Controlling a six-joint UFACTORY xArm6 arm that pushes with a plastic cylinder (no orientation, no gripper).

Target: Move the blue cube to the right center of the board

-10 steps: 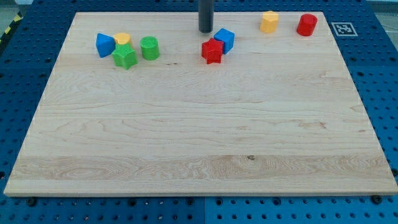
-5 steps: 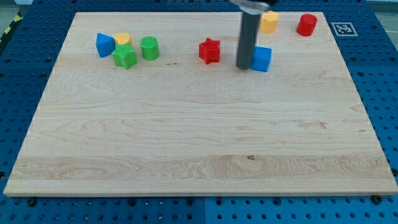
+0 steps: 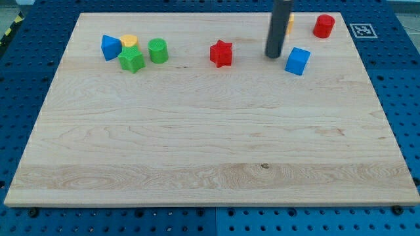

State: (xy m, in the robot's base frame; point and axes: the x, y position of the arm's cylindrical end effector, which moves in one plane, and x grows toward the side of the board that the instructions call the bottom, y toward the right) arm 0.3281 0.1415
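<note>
The blue cube (image 3: pixel 298 61) sits in the upper right part of the wooden board (image 3: pixel 210 144). My tip (image 3: pixel 273 56) rests on the board just to the cube's upper left, a small gap apart from it. The dark rod rises from there out of the view's top and hides part of a yellow block (image 3: pixel 289 24) behind it.
A red star block (image 3: pixel 222 53) lies left of my tip. A red cylinder (image 3: pixel 323 26) stands at the top right. At the top left a blue triangular block (image 3: pixel 110 47), a yellow block (image 3: pixel 130 41), a green star block (image 3: pixel 132 60) and a green cylinder (image 3: pixel 157 50) cluster together.
The blue cube has slid right and slightly down, away from the red star. My tip pushed it rightward and now stands a little apart from it.
</note>
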